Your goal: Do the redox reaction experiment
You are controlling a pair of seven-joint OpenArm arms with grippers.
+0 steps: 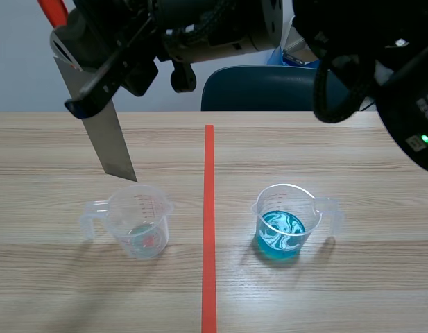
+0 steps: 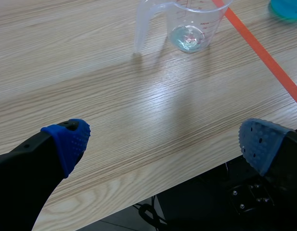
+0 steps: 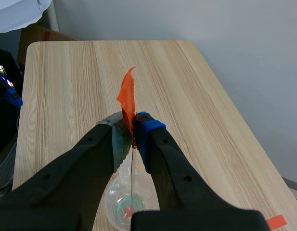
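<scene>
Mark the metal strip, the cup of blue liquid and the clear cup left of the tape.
metal strip [image 1: 105,139]: scene view, middle of the grey blade.
cup of blue liquid [image 1: 281,234]: scene view, on the swirled liquid.
clear cup [image 1: 139,220]: scene view, front wall.

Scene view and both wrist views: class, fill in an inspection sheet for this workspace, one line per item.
Surface: wooden table, orange-red tape line down its middle.
Job's things: measuring cup of blue liquid right of the line; clear measuring cup holding a little liquid, left of it; metal strip hanging tip-down by the clear cup's mouth.
Clutter: nothing seen.
Grippers: right gripper shut on the metal strip; left gripper open, empty, by the table's near edge.
Cables: black cable looped on the right arm.
Surroundings: blue chair, pale wall.
</scene>
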